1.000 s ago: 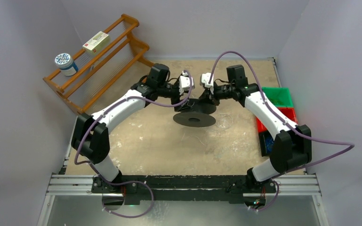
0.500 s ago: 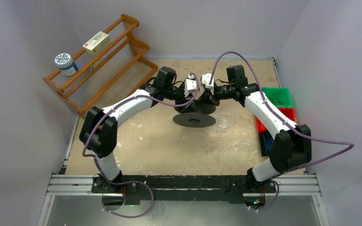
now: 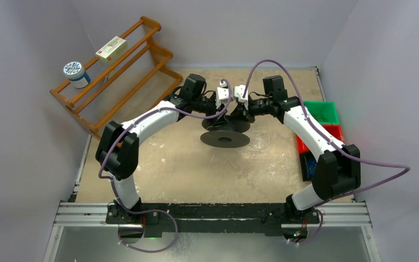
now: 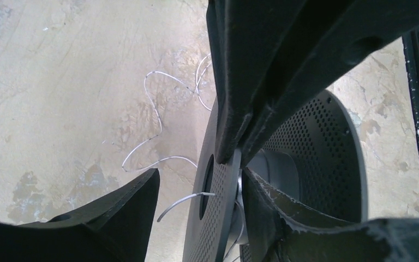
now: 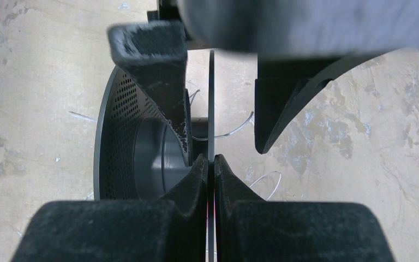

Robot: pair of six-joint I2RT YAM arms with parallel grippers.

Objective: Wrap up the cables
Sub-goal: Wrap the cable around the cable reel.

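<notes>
The right hand point(image 5: 211, 164) was clenched on the thin rim of one flange of the black spool point(image 5: 120, 142), with the hub just beside its fingers. Directly beyond it, the left hand point(image 4: 193, 166) was closing, its fingers straddling the same flange. The cables point(image 4: 153, 109) lay in loose loops on the counter point(image 4: 43, 82) past the left hand, with one end reaching the hole in that flange.
</notes>
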